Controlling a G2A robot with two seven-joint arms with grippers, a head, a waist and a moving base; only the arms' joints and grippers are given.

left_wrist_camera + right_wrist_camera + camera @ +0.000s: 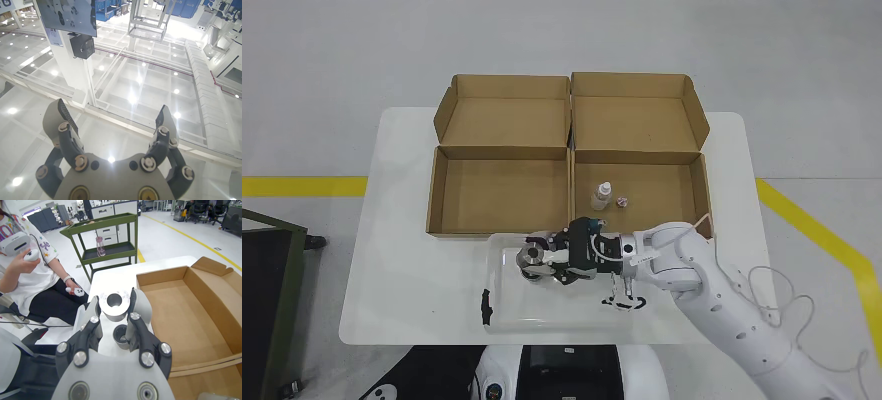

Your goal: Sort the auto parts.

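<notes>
A pink water bottle (100, 246) stands upright on the green cart (105, 221)'s shelf.

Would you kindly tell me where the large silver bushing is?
In the top view, the bushing is clamped in the right claw over the white tray, beside a smaller sleeve, before the left cardboard box.

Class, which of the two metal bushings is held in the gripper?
The larger, brighter bushing, clamped in the right gripper; the smaller dark bushing stands loose nearby.

Bare worktop (392, 250) runs down the frame's left — the left box (500, 195) and right box (662, 195) wall off the upper centre; a bottle (600, 196) stands in the right one.
</notes>
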